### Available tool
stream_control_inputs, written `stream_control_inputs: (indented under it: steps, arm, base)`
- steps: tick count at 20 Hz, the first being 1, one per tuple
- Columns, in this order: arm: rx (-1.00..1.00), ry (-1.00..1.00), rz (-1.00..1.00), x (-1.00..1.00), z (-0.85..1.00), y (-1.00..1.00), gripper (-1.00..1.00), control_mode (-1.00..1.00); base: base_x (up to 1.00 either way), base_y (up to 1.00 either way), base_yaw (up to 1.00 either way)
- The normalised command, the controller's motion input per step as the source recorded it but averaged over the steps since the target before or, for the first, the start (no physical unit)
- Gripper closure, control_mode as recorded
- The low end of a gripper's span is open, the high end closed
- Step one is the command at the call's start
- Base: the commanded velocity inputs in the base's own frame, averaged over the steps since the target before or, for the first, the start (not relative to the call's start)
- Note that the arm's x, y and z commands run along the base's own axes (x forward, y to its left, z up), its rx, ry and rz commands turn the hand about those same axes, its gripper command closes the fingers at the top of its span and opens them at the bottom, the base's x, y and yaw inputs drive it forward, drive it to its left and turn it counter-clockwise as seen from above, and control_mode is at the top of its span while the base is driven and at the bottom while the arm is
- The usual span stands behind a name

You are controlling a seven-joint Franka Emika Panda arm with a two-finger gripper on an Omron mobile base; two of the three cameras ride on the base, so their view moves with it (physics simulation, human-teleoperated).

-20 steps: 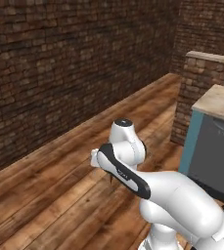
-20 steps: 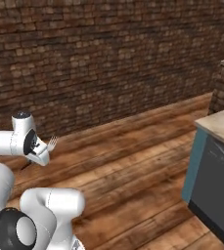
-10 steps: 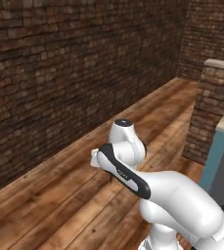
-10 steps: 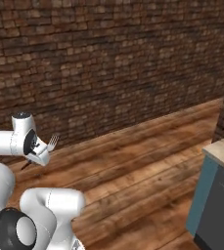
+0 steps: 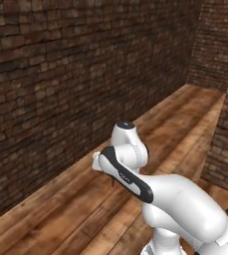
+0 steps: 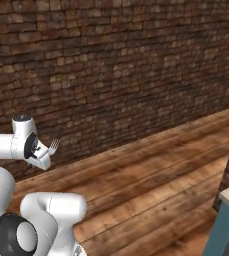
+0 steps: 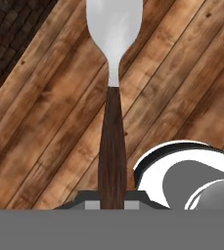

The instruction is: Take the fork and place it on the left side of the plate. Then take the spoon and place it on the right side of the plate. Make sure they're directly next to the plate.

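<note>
— Brown brick wall [image 6: 111, 65] and plank floor [image 6: 151, 175]; any cutlery?

— The small fork [image 7: 113, 97], silver head and dark brown handle, points away from the hand, its tines cut off at the frame edge (visible from the hand). The two-finger gripper [image 7: 112, 197] is clamped tight on its handle.

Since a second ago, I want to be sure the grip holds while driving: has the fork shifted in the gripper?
No. The fork juts from the shut gripper beside the white wrist exactly as before; only the wall and floor have slid past.
</note>
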Motion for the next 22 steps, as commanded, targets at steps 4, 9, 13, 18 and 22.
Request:
stream_control_inputs:
  steps: [4, 9, 13, 18, 22]
  arm:
    - [0.0, 0.0, 0.0, 0.0, 0.0, 0.0, 1.0, 1.0]
    - [0.0, 0.0, 0.0, 0.0, 0.0, 0.0, 1.0, 1.0]
    - [0.0, 0.0, 0.0, 0.0, 0.0, 0.0, 1.0, 1.0]
    - [0.0, 0.0, 0.0, 0.0, 0.0, 0.0, 1.0, 1.0]
    - [0.0, 0.0, 0.0, 0.0, 0.0, 0.0, 1.0, 1.0]
  base:
    - [1.0, 0.0, -0.01]
    - [1.0, 0.0, -0.05]
    - [1.0, 0.0, -0.06]
    - [1.0, 0.0, -0.14]
    - [1.0, 0.0, -0.28]
